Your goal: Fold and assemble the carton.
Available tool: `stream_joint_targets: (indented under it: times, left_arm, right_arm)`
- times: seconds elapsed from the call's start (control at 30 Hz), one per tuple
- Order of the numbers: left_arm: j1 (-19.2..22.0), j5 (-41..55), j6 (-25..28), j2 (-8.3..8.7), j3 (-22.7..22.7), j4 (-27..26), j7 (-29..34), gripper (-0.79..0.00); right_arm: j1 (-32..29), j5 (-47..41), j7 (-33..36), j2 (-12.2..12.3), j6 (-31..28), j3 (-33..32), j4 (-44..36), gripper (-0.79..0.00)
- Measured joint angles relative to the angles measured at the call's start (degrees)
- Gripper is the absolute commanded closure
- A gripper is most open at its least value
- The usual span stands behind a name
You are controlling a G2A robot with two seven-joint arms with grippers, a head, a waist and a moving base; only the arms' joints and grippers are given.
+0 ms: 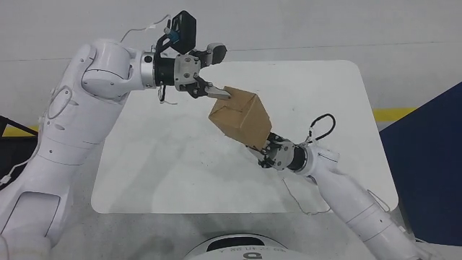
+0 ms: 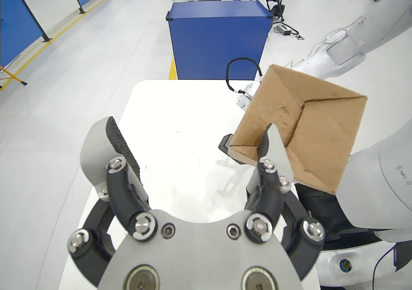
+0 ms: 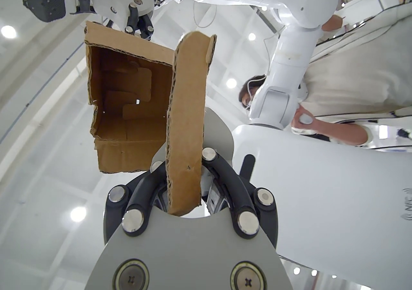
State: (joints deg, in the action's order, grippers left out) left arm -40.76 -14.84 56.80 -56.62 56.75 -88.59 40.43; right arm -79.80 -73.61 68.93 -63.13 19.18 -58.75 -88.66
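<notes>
- Top view: carton (image 1: 240,118) sits tilted between the two arms, over the middle of the white desk (image 1: 332,101).
- Top view: left pincer (image 1: 215,74) is at the carton's far corner and right pincer (image 1: 268,152) at its near corner. Grip detail is not readable from up here.
- Left wrist view: left pincer is spread wide with nothing between the fingers. One fingertip (image 2: 268,143) is at the carton's edge, the other is well apart over bare desk.
- Left wrist view: this shows the closed end, with flaps folded in and seams meeting on a diagonal. The carton is clear of the desk surface, its shadow underneath. A blue cabinet (image 2: 219,40) stands just past the desk's far edge.
- Right wrist view: right pincer is clamped on one flap (image 3: 186,104), which stands straight up out of the fingers.
- Right wrist view: this shows the open end, looking into the hollow interior, with interlocked flaps visible at the far end inside.
</notes>
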Motion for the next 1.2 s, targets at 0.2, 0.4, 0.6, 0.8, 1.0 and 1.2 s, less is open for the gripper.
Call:
stream_joint_targets:
  times: [0.2, 0.4, 0.6, 0.8, 1.0, 1.2]
  left_arm:
    - [-2.1, 0.8, 0.3, 0.98, 3.8, -1.4, -2.4, -0.785]
    - [-5.4, 1.4, 0.4, 1.58, 7.5, -1.8, -7.6, -0.785]
    - [-9.6, 0.4, 0.1, 1.84, 10.8, 0.6, -14.1, -0.785]
    - [-15.4, -3.3, -0.5, 2.7, 17.5, 3.6, -20.3, -0.785]
    - [-19.0, -6.9, -2.1, 2.68, 21.2, 3.4, -27.8, -0.785]
    - [-18.9, -6.8, -2.0, 2.69, 21.1, 3.4, -27.2, -0.785]
  right_arm:
    - [0.0, 4.5, -0.1, -0.1, -9.8, -0.7, 0.3, 0.0]
    - [0.0, 4.4, -0.1, -0.1, -8.7, -0.7, 0.3, 0.0]
    - [-0.5, 10.6, -6.4, 0.3, -10.3, -1.9, -0.8, 0.0]
    - [-5.2, 33.7, -31.5, 2.5, -3.6, -7.3, -13.6, 0.0]
    - [-10.4, 44.6, -44.7, 3.5, -0.3, -12.0, -25.7, 0.0]
    - [-10.2, 44.4, -44.3, 3.5, -0.4, -11.9, -24.8, 0.0]
